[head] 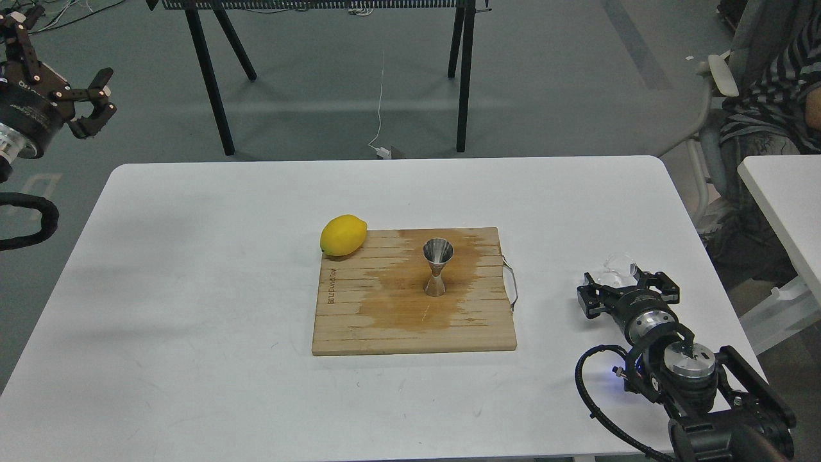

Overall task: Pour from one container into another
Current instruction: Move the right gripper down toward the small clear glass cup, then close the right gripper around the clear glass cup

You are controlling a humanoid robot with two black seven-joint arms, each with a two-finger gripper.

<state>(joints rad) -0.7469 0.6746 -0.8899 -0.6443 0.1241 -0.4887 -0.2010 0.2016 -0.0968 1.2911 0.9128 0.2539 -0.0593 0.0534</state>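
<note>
My right gripper point(617, 282) sits low over the white table point(192, 308), fingers either side of the clear glass cup point(617, 268); it doesn't look gripped yet, though the contact itself is hard to see. The steel jigger point(437, 267) stands upright well off to its left, on the wooden board point(359, 321), with a lemon point(343, 235) beyond. My left gripper point(86, 106) hangs far away past the table edge, fingers spread, holding nothing.
</note>
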